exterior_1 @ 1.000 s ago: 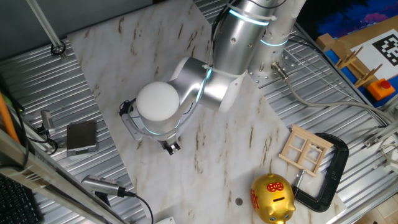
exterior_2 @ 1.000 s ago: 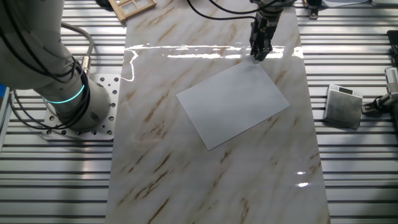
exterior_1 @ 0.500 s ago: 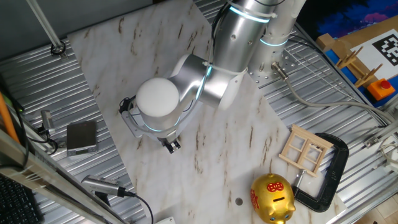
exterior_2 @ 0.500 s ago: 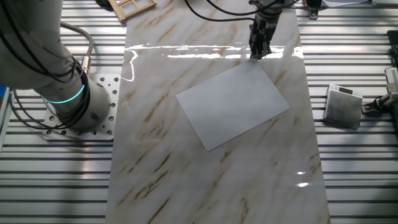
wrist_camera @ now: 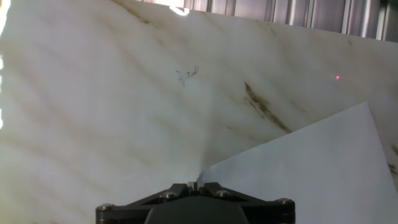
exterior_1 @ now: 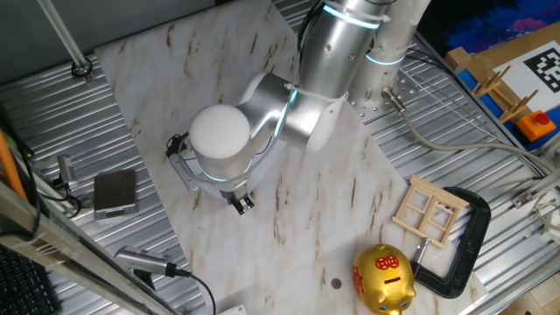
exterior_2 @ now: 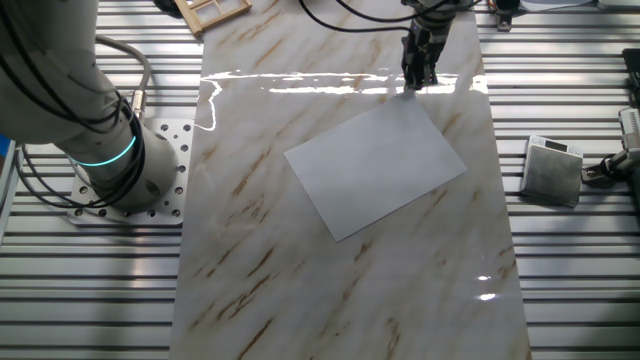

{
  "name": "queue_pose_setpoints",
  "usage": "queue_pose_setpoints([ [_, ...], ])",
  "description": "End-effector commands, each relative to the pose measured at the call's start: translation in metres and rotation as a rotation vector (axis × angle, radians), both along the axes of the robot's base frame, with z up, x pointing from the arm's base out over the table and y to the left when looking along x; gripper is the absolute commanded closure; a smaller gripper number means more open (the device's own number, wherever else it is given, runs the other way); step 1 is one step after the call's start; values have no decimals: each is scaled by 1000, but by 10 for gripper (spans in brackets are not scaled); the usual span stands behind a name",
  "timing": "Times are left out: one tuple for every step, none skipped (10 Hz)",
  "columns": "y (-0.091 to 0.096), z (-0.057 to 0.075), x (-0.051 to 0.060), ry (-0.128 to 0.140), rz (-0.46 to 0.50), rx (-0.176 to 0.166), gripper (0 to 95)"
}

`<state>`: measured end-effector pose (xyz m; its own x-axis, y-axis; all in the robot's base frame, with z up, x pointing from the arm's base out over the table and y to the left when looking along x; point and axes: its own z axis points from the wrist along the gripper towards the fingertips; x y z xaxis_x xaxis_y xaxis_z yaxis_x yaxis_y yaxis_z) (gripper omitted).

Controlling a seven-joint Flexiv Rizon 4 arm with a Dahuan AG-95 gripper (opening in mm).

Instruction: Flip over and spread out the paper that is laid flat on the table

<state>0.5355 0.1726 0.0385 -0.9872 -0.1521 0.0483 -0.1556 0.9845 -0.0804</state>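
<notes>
While the paper (exterior_2: 376, 165) lies flat on the table (exterior_2: 260, 250), the gripper (exterior_2: 417, 80) stands at its far corner.

In the hand view that corner runs right up to the gripper (wrist_camera: 193, 185), whose fingers are pressed together, clenched with no gap showing; whether the paper's tip is caught between them I cannot tell. In the other fixed view the paper sits turned at an angle, near the table's middle. In one fixed view the arm (exterior_1: 289, 96) covers the paper, the gripper (exterior_1: 240, 205) points down at the table (exterior_1: 175, 70), and a gold piggy bank (exterior_1: 383, 279) stands near the table's corner, well apart, beside a black clamp (exterior_1: 459, 245).
</notes>
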Motion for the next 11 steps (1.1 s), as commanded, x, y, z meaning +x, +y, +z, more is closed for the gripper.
queue_pose_setpoints([
  [8, 22, -1, 18, -9, 31, 950],
  [10, 32, -1, 25, -9, 38, 950],
  [9, 47, -2, 38, -5, 55, 950],
  [4, 58, -1, 50, 5, 67, 950],
  [-5, 69, 0, 66, 18, 76, 950],
  [-11, 77, 0, 78, 29, 79, 950],
  [-17, 85, 1, 86, 43, 81, 950],
  [-21, 89, 2, 90, 52, 84, 950],
  [-27, 92, 1, 94, 69, 87, 950],
  [-32, 93, 1, 95, 80, 89, 950],
  [-38, 95, 1, 98, 94, 94, 950],
])
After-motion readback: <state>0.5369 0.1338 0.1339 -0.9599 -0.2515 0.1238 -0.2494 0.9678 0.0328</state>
